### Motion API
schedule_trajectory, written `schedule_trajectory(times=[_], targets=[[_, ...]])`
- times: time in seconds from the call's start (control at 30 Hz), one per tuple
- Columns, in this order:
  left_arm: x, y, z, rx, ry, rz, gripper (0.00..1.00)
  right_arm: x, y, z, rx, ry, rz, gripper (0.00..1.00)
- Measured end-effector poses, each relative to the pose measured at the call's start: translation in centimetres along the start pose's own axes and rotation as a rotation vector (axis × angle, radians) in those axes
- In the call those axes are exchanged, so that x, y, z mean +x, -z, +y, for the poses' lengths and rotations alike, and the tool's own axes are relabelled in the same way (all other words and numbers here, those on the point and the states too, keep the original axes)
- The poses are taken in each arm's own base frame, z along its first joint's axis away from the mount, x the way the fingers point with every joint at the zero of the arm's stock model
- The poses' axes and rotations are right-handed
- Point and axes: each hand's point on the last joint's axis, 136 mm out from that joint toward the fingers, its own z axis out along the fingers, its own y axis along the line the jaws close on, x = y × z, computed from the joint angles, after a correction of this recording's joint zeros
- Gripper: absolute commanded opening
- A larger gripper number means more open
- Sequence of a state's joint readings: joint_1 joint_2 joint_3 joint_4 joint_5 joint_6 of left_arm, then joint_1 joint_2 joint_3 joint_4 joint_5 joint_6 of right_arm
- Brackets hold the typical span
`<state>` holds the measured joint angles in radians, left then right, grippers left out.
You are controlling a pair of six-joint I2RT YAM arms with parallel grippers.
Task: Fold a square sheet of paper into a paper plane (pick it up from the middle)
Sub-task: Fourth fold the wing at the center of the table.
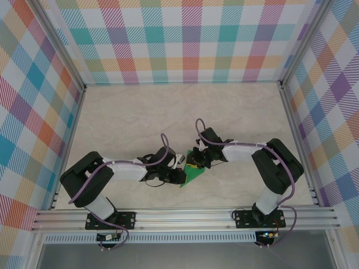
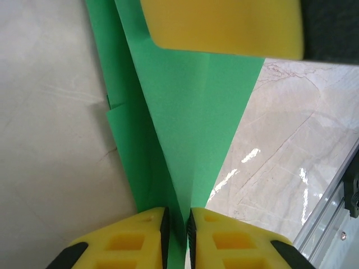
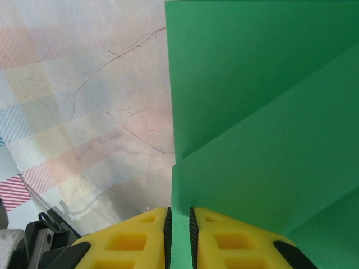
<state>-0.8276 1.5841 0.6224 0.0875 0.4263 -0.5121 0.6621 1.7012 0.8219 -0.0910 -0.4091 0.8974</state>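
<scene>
Left gripper [image 2: 178, 217] is slightly open around the paper [image 2: 190, 140]: through its wrist camera I see the two yellow fingers [image 2: 132, 238] nearly together, with a thin green edge in the slit between them. Ahead of those fingers the paper runs away as a long wedge that widens with distance, with a straight crease up its middle and a second layer showing along its left side. At the far end of the wedge, a yellow pad [image 2: 224, 25] of the other arm lies across the paper. To the right of the fingers I see bare marbled table [image 2: 280, 129], and beyond it a metal rail [image 2: 328, 207].

Right gripper [image 3: 180, 217] is slightly open around the same paper too, the green edge between its yellow fingers [image 3: 235, 238]. From there the paper spreads ahead and to the right in overlapping folded layers, with table to the left.

From above, I see both grippers meeting nose to nose near the middle of the table's near half, the green paper [image 1: 193, 175] between them and just below their tips.
</scene>
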Motion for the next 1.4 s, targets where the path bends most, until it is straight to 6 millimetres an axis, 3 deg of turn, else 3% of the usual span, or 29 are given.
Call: schedule_trajectory(times=[0.13, 0.3, 0.53, 1.17, 1.4], targets=[[-0.1, 0.2, -0.1, 0.001, 0.005, -0.007, 0.18, 0.0, 0.0, -0.1, 0.006, -0.002, -0.002, 0.18], [-0.3, 0.3, -0.1, 0.0, 0.019, -0.015, 0.08, 0.0, 0.0, -0.1, 0.005, 0.006, -0.002, 0.19], [-0.3, 0.3, 0.1, -0.011, 0.024, -0.019, 0.0, -0.1, -0.3, -0.2, 0.009, 0.013, 0.005, 0.19], [-0.4, 0.3, 0.7, -0.039, 0.028, -0.029, 0.0, -0.6, -1.3, -0.4, 0.023, 0.004, 0.022, 0.19], [-0.3, 0.5, 1.0, -0.061, 0.051, -0.034, 0.13, -0.6, -1.5, -0.4, 0.02, 0.006, 0.027, 0.19]])
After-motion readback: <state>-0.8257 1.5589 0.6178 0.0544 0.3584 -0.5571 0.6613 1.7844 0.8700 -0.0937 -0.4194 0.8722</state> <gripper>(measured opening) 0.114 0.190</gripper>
